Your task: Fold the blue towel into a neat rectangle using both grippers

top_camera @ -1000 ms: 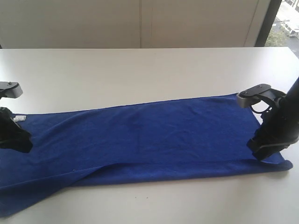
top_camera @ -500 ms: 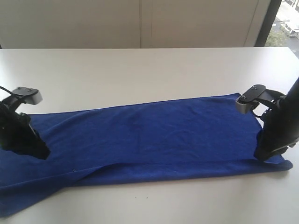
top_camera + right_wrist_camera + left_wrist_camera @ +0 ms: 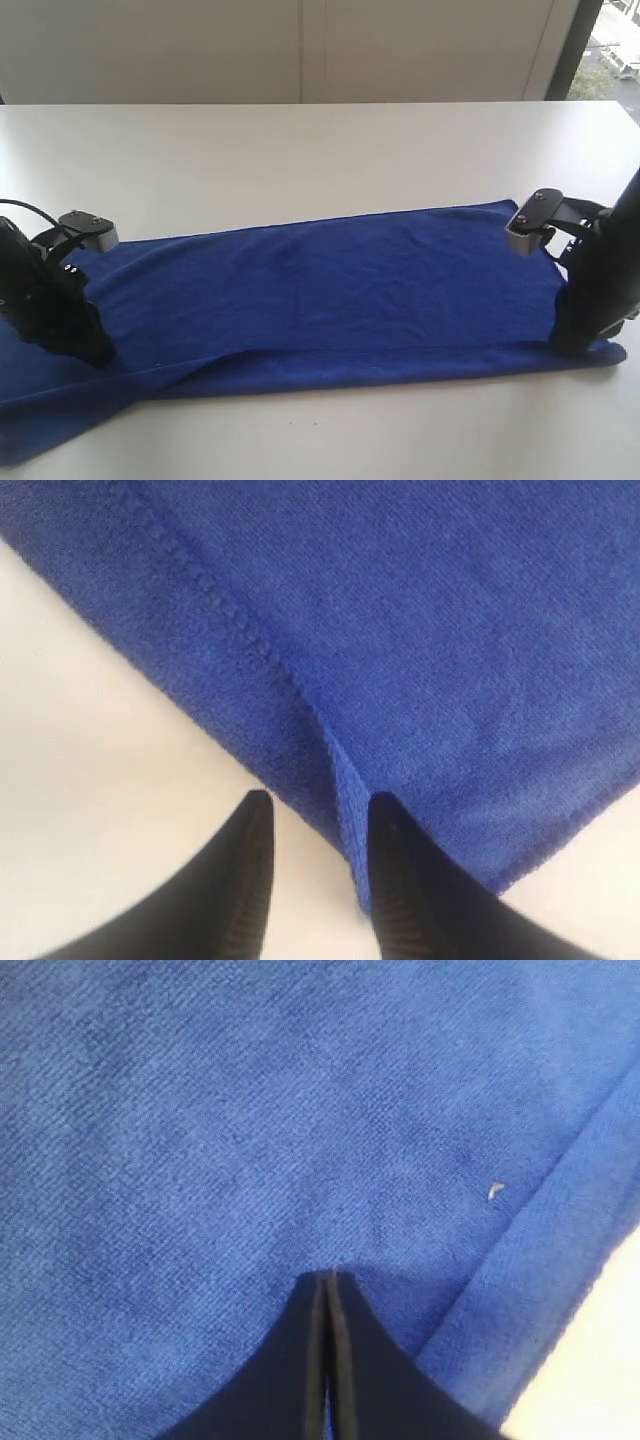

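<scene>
Lying flat along the table (image 3: 300, 150), the towel (image 3: 340, 290) looks soft, light and floppy, so pinch its hemmed corners. The left gripper (image 3: 328, 1276) presses on the left end, jaws together; the right gripper (image 3: 318, 800) stands with jaws apart, straddling the near right hem.

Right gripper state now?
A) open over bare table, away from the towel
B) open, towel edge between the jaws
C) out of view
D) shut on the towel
B: in the right wrist view, the right gripper has its jaws apart, and the hemmed edge of the towel runs between them.
</scene>
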Robot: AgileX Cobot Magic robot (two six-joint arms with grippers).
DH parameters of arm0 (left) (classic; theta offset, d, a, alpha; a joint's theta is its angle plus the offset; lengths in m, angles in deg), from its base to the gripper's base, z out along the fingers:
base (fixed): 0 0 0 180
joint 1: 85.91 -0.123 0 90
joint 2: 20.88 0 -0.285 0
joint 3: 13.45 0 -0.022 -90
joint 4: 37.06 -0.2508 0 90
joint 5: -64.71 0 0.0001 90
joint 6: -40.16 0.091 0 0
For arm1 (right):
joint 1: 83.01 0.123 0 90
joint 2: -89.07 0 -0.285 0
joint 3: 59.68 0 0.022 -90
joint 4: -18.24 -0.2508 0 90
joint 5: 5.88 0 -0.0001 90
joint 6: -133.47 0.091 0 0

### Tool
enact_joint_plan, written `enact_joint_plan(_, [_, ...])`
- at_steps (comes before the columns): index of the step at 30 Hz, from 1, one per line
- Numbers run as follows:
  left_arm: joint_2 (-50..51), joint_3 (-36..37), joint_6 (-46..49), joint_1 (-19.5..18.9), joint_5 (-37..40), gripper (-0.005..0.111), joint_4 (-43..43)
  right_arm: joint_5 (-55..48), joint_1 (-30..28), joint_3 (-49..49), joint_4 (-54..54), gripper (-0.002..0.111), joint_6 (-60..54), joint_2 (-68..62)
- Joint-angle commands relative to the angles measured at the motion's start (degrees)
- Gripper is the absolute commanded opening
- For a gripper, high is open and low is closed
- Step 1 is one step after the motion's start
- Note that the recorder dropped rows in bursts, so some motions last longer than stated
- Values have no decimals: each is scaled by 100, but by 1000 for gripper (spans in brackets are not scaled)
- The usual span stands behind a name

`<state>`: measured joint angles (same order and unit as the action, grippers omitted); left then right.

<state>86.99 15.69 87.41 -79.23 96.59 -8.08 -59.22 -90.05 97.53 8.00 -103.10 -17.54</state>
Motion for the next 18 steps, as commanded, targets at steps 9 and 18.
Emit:
enact_joint_plan(9, [343, 10, -105, 34, 115, 0, -117, -34, -36, 14, 609, 31, 170, -35])
enact_joint_plan(18, [343, 10, -232, 34, 80, 0, -141, -48, -36, 14, 599, 31, 170, -78])
